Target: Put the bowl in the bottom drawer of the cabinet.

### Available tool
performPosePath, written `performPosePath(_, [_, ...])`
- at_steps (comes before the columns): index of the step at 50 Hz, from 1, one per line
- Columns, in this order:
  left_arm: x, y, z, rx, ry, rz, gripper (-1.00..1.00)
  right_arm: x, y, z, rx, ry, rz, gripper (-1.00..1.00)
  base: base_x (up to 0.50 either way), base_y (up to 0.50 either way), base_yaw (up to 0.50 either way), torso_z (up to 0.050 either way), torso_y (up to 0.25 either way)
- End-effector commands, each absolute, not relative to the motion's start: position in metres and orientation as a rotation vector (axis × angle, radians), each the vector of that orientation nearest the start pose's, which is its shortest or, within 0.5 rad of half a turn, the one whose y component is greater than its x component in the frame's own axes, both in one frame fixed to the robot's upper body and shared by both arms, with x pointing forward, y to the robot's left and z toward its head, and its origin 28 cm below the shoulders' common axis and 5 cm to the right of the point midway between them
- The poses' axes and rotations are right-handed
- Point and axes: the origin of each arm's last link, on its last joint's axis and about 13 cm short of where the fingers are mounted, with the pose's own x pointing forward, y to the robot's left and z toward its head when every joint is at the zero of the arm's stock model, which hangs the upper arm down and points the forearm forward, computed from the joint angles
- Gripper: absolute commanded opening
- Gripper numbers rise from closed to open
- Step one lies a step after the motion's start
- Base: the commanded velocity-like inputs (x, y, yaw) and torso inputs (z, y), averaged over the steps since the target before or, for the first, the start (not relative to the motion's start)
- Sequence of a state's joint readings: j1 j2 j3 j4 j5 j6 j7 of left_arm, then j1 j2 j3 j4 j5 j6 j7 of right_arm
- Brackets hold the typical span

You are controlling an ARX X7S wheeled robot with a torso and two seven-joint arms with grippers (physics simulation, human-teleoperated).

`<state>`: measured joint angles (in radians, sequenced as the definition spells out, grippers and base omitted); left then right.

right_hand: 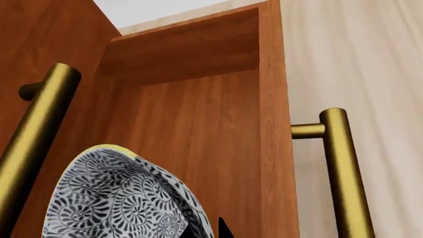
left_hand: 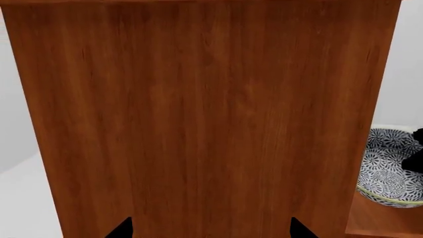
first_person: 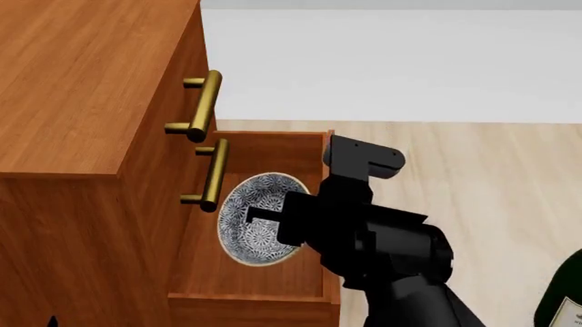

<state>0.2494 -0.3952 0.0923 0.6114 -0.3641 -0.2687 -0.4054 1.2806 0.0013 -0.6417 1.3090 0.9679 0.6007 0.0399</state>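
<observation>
Bowl [first_person: 257,218], blue-and-white floral with a cream rim, is held tilted over the pulled-out bottom drawer [first_person: 250,283] of the reddish-brown cabinet [first_person: 82,88]. In the head view its patterned inside faces up and outward, and it is just to the right of the brass handles of the two upper drawers [first_person: 206,105]. The right gripper [first_person: 264,216] reaches over the drawer from the robot's right, its black fingers holding the bowl by its near rim. In the right wrist view the bowl fills the lower corner close to the fingertips, with the drawer's inner wall behind it and the drawer's own brass bar handle [right_hand: 343,173] beside. The left gripper [left_hand: 211,229] hangs close before the cabinet's plain side panel, well apart from the bowl; its two dark fingertips [left_hand: 122,229] stand spread wide, holding nothing. The tabletop is pale wood; beyond it a white wall [first_person: 391,61]. A dark green bottle [first_person: 563,300] shows at the head view's lower right edge.
</observation>
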Motion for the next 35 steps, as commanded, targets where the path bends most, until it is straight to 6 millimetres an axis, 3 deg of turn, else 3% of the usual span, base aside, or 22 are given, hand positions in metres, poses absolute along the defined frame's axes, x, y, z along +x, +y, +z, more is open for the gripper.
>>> performPosePath(1, [0.1493, 0.2363, 0.0808, 0.000, -0.018, 0.100, 1.00, 0.3955, -0.0556, 0.1318, 0.315, 0.716, 0.211, -1.00, 0.00, 0.00, 0.00, 0.000, 0.000])
performPosePath(35, [0.1486, 0.2370, 0.0794, -0.002, -0.013, 0.106, 1.00, 0.3892, -0.0472, 0.1221, 0.410, 0.768, 0.215, -1.00, 0.00, 0.00, 0.00, 0.000, 0.000])
